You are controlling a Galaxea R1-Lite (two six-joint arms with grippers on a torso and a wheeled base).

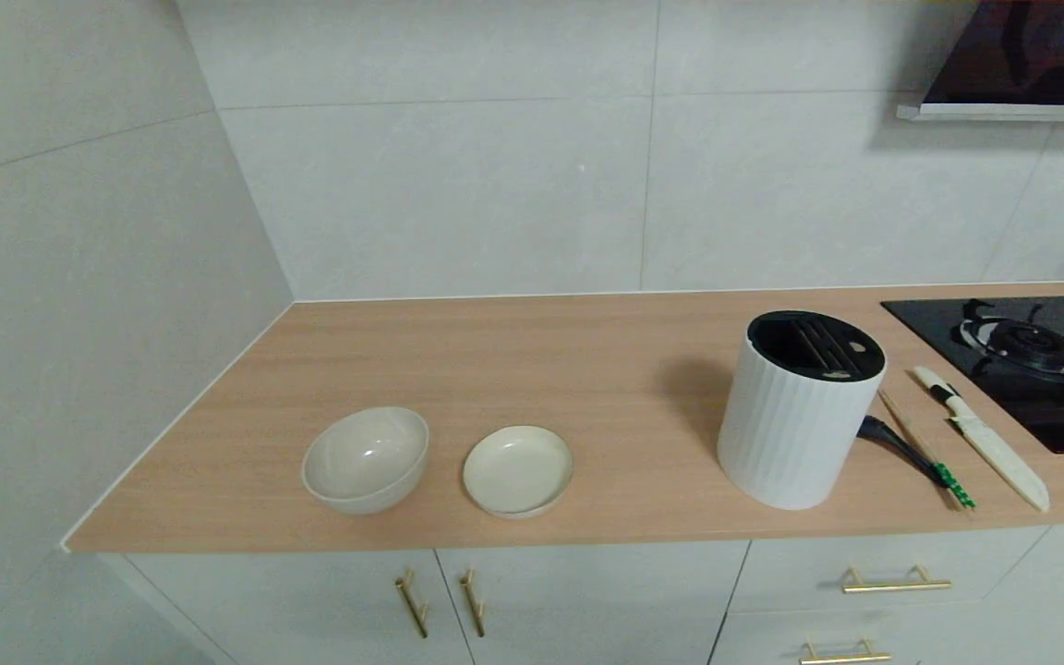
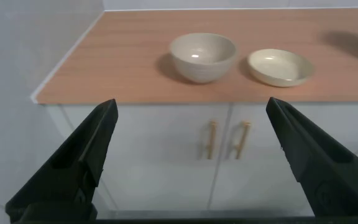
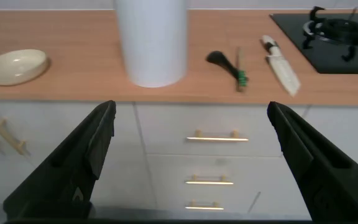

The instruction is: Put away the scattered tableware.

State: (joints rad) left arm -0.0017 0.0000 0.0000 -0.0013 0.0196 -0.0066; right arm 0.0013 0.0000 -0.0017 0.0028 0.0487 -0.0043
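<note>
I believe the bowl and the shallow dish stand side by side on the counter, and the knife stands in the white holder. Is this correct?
No. The knife is not in the white holder; it lies flat on the counter to the holder's right, as the head view shows. The bowl and the shallow dish do stand side by side.

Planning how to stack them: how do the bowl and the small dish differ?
The bowl is deep with tall, rounded walls; the dish is shallow and nearly flat. The bowl looks greyish-white, the dish creamier. The bowl sits to the robot's left of the dish, apart from it. Both stand upright and empty near the front edge of the wooden counter.
</note>
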